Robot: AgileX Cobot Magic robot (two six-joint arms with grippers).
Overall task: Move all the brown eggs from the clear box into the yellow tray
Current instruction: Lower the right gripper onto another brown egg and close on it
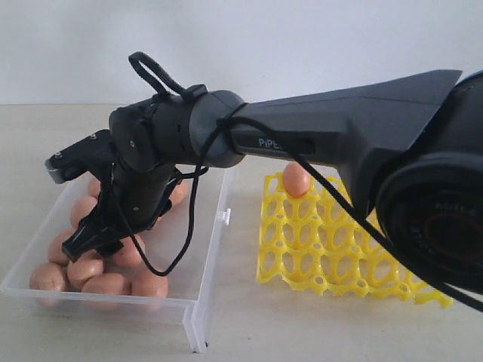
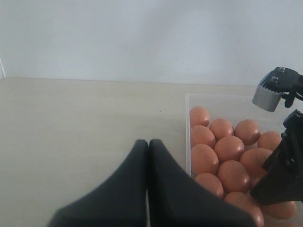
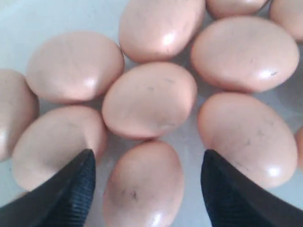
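Bench (image 1: 45,136): pale, matte, carries everything.

Right arm (image 1: 339,136): big dark body, reaches across from the right and down into the clear box. Black cable (image 1: 192,219) loops off its wrist.

Clear box (image 1: 198,317): left side of the bench, low transparent walls, clip tab (image 1: 223,216) on the long side facing the tray.

Yellow tray (image 1: 317,241): just beside the box on its right, not touching. One egg (image 1: 296,181) sits in a far cup near the box side; the other cups in sight are bare, and the arm hides some of them.

Brown eggs (image 1: 106,283): the rest are packed together in the left part of the box, touching each other.

Right pincer (image 3: 147,161): spread wide, down among the eggs, fingers (image 3: 71,189) flanking one egg. Can't tell if they touch it. Nothing pinched.

Left pincer (image 2: 148,146): pressed together, nothing between, over bare bench beside the box, outside its wall.
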